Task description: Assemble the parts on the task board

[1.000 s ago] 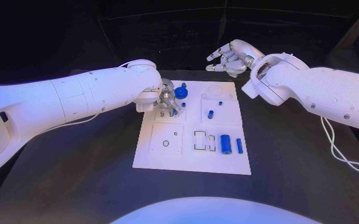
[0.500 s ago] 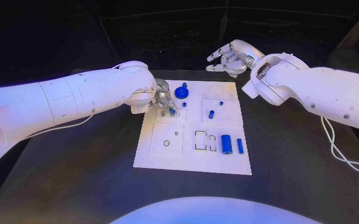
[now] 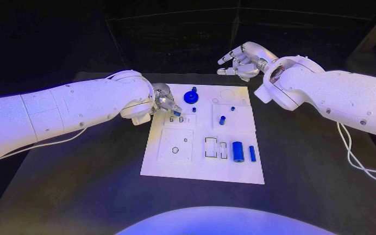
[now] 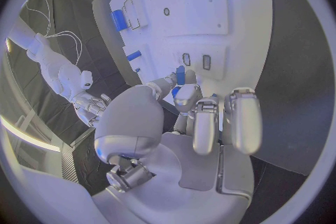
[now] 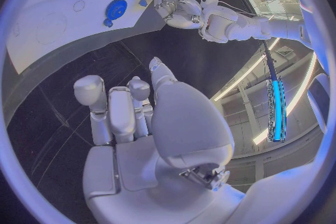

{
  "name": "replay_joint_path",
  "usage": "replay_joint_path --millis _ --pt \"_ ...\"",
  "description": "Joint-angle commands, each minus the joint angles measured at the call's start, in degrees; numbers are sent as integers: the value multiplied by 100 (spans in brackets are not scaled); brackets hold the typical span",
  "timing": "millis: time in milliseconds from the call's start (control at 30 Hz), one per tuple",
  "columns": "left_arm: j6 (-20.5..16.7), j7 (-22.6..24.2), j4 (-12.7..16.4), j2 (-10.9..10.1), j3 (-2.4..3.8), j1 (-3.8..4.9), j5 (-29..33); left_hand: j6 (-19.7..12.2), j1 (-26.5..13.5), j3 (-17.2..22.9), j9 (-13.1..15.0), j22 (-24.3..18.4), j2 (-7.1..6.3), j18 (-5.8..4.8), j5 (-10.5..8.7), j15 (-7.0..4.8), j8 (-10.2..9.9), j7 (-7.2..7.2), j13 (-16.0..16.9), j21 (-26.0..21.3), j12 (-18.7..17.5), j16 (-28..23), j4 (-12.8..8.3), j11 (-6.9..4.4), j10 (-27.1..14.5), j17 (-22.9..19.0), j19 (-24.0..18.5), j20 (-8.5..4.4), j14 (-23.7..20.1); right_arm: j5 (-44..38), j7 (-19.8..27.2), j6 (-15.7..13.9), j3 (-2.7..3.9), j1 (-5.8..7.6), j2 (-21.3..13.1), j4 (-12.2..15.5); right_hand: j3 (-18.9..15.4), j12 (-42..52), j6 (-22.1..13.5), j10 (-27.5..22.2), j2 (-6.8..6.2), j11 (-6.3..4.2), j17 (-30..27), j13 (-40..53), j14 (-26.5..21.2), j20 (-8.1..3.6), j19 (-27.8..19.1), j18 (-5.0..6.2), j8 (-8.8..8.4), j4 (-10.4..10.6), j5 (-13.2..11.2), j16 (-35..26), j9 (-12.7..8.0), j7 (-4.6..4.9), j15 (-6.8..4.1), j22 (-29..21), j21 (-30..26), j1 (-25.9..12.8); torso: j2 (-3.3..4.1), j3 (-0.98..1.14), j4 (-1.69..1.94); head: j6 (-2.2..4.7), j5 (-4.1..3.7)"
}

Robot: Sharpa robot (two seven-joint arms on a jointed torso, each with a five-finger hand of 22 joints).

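Note:
The white task board [image 3: 235, 169] lies in the middle of the black table. My left hand [image 3: 163, 103] hovers over the board's far left corner and pinches a small blue part [image 4: 180, 76] between thumb and fingertip, just above two small slots [image 4: 196, 60]. The same part [image 3: 177, 112] shows below the fingertips in the head view. A blue gear [image 3: 190, 97] sits on the board just right of that hand. My right hand [image 3: 243, 61] hangs in the air beyond the board's far edge, fingers apart, holding nothing. From its wrist I see that right hand [image 5: 129, 106] clear of the board [image 5: 42, 33].
A short blue peg [image 3: 221, 119] stands in the right middle of the board. Two blue cylinders [image 3: 237, 152] [image 3: 251, 153] lie near the right edge beside a rectangular recess [image 3: 210, 147]. A small ring hole [image 3: 175, 149] marks the lower left plate. Black table surrounds the board.
My left arm has drawn back to the left, and its hand with the small blue part has slid slightly left, away from the gear. The right hand has stayed where it was.

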Motion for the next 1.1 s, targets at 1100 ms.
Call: replay_joint_path --millis 1100 --pt "-48 41 70 138 -3 -234 -851 2 14 921 12 0 -35 -19 6 -21 38 -27 -12 -21 27 18 -872 3 54 1509 71 6 605 40 47 61 3 13 43 -5 -42 11 -52 20 20 -3 -1 -5 47 -14 36 30 33 16 41 9 -6 6 -38 -9 -5 25 7 -1 -20 -58 29"
